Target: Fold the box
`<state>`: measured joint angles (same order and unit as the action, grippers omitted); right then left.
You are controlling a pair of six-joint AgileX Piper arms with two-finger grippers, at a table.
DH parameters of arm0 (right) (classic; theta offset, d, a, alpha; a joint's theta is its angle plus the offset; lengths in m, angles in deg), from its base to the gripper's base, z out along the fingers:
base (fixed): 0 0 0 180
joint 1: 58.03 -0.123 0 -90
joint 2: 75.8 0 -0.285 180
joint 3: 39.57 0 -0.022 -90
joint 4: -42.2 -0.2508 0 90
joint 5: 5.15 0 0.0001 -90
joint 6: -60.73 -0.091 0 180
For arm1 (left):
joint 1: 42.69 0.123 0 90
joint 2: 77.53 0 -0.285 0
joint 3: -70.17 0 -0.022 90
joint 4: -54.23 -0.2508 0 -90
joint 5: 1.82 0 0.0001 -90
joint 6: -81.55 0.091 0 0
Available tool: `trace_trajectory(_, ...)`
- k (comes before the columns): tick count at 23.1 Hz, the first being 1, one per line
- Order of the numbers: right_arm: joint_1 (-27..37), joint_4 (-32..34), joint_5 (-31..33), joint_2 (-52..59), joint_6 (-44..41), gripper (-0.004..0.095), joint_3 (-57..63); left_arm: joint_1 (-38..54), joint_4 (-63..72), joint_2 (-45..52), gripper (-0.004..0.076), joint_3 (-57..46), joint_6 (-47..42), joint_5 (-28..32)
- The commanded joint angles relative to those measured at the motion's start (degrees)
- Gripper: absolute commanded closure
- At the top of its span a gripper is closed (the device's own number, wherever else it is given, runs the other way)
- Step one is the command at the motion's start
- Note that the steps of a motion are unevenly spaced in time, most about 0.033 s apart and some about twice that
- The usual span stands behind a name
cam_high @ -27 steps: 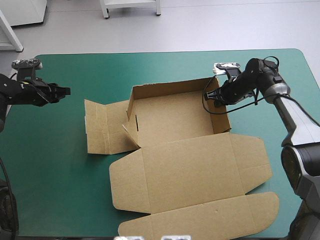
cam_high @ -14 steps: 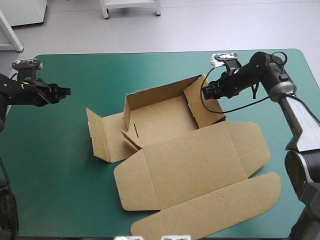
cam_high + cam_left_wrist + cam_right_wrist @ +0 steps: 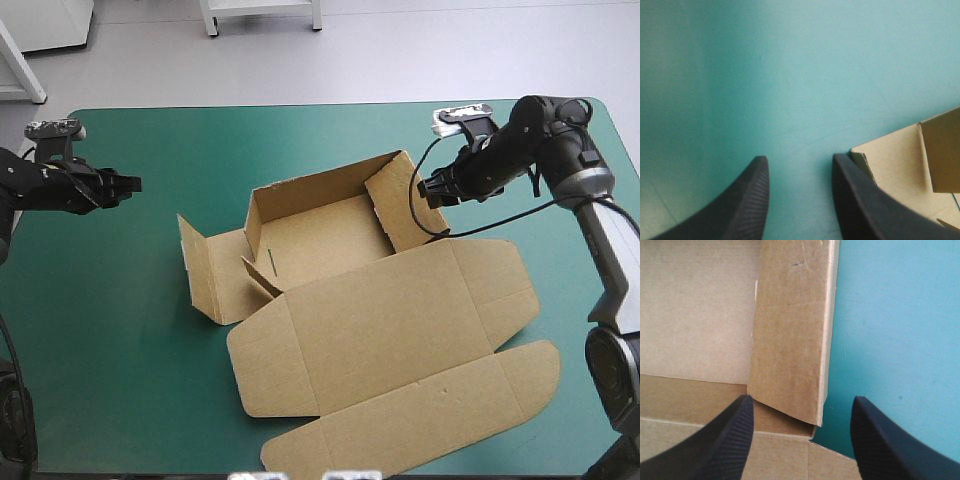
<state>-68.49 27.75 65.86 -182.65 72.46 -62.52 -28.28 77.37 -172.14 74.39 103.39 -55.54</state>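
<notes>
Right jaws backed off box (image 3: 380, 330); box turned, right wall now tilted.

The table (image 3: 110, 340) in front of me is wearing its teal-green cover, bare toward the left and far edges. The brown box (image 3: 380, 330) is lying directly on it around the middle, its far and right walls standing up and its lid spreading flat toward the near edge.

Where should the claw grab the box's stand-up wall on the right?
Probably the top edge of the wall, pinched by the right claw coming in from outside the box. The wall stands raised and thin with its edge bare, and that open claw sits just outside it.
</notes>
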Motion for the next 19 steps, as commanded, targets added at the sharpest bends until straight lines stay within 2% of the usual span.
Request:
trace_trajectory(1,-3.4,5.2,-0.9,2.2,-1.4,0.0364,-2.3,0.0,1.6,2.1,0.0427,1.9,0.0,1.7)
trace_trajectory(6,-7.6,11.8,-1.5,-0.8,-3.4,0.0364,-4.2,0.0,1.5,2.1,0.0427,1.9,0.0,1.9)
trace_trajectory(10,-8.4,15.3,-1.9,-4.1,-5.0,0.0364,-6.3,0.0,1.5,2.1,0.0427,1.9,0.0,1.8)
trace_trajectory(14,-8.4,16.3,-4.1,-7.0,-5.1,0.0364,-8.6,0.0,1.6,2.1,0.0427,1.9,0.0,1.8)
trace_trajectory(19,-8.4,15.1,-4.0,-9.3,-5.1,0.0364,-8.6,0.0,1.6,2.1,0.0427,1.9,0.0,1.8)
